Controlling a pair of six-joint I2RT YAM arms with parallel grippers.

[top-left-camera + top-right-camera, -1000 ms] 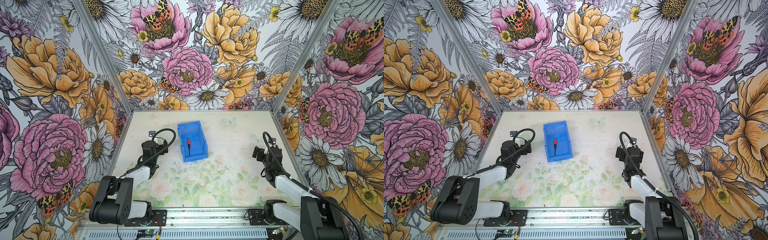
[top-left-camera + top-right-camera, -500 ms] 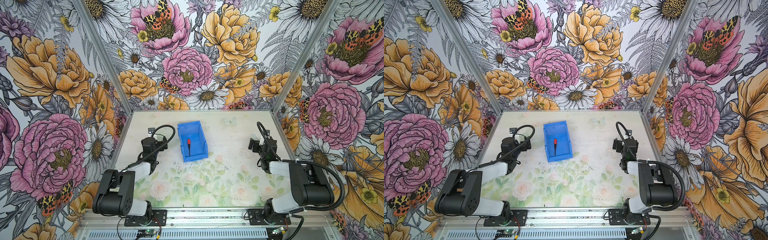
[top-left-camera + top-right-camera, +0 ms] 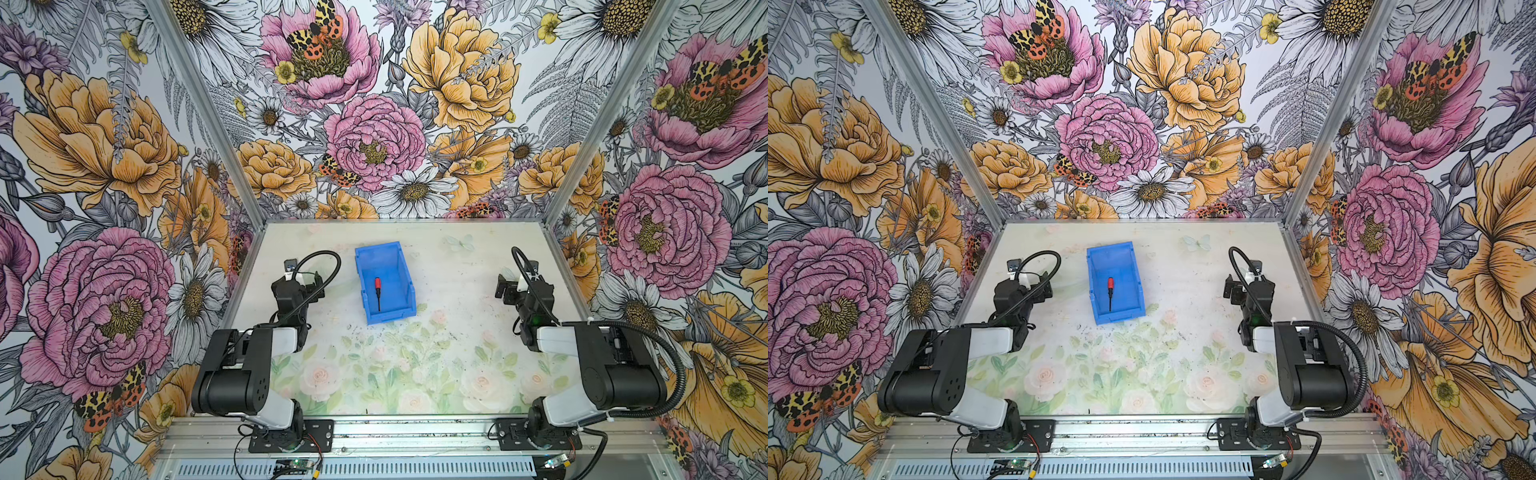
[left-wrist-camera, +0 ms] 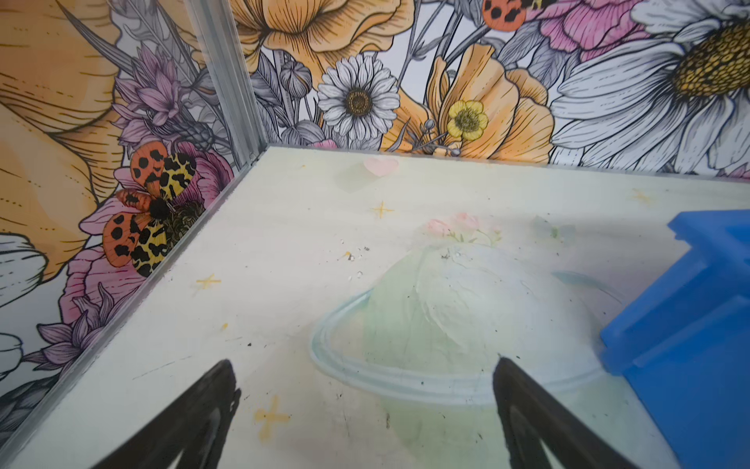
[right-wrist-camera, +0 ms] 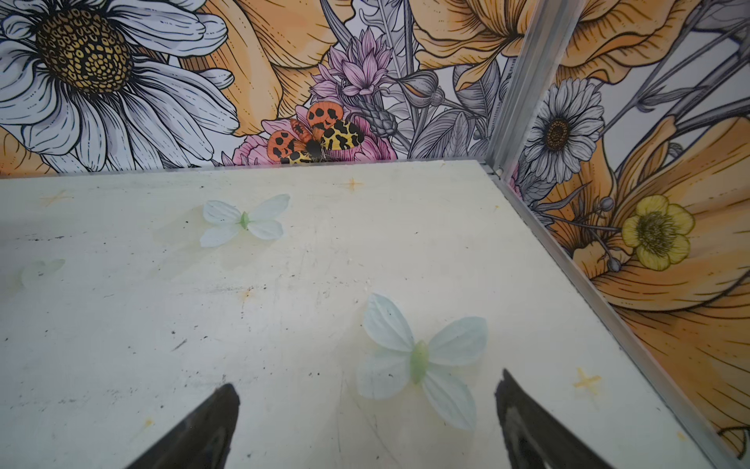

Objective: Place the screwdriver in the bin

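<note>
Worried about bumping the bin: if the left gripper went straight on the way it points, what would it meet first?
Likely the bare table, since the open left gripper tilts down at it; the bin sits off to one side of that line. Depth is unclear.

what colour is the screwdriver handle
Red, above a black collar; it shows best in a top view, where the screwdriver lies in the blue bin.

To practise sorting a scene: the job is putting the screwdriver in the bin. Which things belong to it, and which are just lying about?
Job: screwdriver, lying inside the bin.
Lying about: nothing loose; only the table with printed butterflies, and flowered walls.
</note>
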